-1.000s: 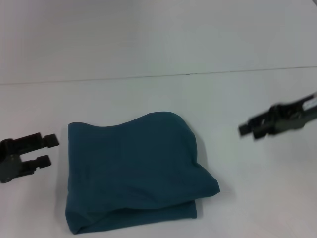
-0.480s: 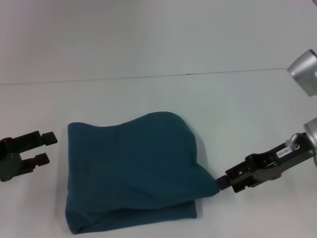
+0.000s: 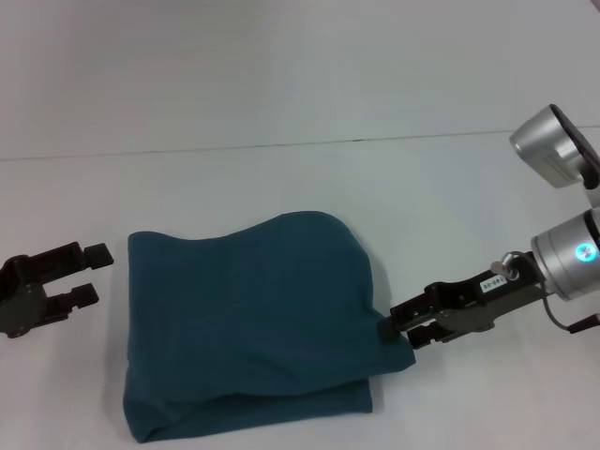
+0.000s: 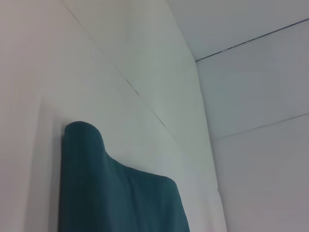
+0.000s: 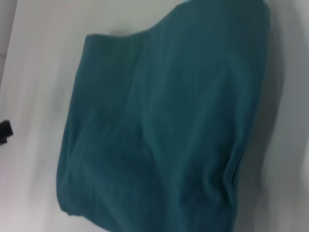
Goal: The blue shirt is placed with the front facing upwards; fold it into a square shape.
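The blue shirt [image 3: 253, 323] lies folded into a thick, roughly square bundle in the middle of the white table, plain teal side up. Its far edge bulges and its near right corner sticks out. My right gripper [image 3: 398, 328] is low at the bundle's right edge, with its tip touching the cloth. My left gripper [image 3: 89, 274] hangs open above the table just left of the shirt, apart from it. The left wrist view shows one end of the shirt [image 4: 111, 193]. The right wrist view shows the shirt [image 5: 164, 125] from above, with the left gripper [image 5: 5, 131] at the picture's edge.
The white table [image 3: 300, 187] runs out on all sides of the shirt. A thin seam line [image 3: 281, 145] crosses it at the back. The right arm's silver wrist [image 3: 562, 253] hangs over the table's right side.
My right gripper has swung down from the far right and moved left until it reached the shirt's right edge. The left gripper and the shirt have barely moved.
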`<state>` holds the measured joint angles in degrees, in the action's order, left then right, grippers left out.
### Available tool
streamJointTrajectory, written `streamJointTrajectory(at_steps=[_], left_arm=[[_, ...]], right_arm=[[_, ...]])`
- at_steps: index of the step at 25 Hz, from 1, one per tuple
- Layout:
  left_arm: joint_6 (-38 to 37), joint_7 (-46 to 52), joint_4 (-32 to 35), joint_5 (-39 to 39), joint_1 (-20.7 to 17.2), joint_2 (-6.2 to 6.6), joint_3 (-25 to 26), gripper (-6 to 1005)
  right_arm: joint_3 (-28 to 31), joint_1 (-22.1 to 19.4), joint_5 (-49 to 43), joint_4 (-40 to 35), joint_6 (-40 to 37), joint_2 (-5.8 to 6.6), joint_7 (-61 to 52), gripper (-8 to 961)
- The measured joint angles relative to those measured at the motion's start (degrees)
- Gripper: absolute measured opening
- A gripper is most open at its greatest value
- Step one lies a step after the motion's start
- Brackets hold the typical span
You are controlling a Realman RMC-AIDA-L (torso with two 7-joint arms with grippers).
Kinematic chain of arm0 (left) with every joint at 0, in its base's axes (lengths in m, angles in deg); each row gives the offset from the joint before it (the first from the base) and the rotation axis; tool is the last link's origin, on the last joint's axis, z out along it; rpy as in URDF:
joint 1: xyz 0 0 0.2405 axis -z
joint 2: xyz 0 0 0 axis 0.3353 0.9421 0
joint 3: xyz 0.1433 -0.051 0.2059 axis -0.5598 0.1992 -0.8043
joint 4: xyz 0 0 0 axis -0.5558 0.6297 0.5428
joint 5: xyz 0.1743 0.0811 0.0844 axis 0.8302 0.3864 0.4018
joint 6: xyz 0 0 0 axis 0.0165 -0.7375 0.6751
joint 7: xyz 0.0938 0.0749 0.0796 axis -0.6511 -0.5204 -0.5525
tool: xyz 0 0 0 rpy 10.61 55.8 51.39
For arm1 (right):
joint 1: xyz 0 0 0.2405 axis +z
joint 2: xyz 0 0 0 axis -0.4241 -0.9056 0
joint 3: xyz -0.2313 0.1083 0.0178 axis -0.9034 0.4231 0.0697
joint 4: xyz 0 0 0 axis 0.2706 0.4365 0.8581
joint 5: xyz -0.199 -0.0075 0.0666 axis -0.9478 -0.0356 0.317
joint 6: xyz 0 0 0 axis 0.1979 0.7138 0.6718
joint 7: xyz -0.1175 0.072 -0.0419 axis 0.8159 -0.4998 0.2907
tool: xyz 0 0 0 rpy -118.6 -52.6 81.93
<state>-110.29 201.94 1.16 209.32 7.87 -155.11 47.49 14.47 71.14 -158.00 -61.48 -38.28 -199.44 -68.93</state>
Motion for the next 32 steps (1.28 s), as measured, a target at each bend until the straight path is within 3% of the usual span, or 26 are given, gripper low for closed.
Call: streamJointTrajectory(at_steps=[10,16,20,22,26,32], left_arm=[[0.6,-0.3,0.0,-0.6,-0.2,0.00,0.1,818],[0.3,-0.4,0.0,-1.3,-0.8,0.00,0.1,818],[0.3,-0.4,0.0,-1.4,-1.0,0.00,0.1,818],[0.4,-0.4,0.0,-1.4,-1.0,0.00,0.1,818],[0.5,-0.4,0.0,-1.4,-0.7,0.00,0.1,819],[0.6,-0.4,0.0,-1.4,-0.7,-0.06,0.1,819]], right_arm=[[-4.9,3.7,-5.9,0.7,-1.7,-0.65,-2.6,654],[-3.8,1.7,4.0,-6.6,-9.9,0.62,-1.3,654],[-3.2,0.9,9.3,-6.2,-12.6,2.25,0.1,655],[-2.9,0.6,10.6,-5.5,-12.8,2.44,0.9,655],[-2.5,0.3,10.7,-3.9,-10.7,2.28,1.8,655],[-4.7,1.0,7.8,1.0,-2.9,0.90,1.6,655]])
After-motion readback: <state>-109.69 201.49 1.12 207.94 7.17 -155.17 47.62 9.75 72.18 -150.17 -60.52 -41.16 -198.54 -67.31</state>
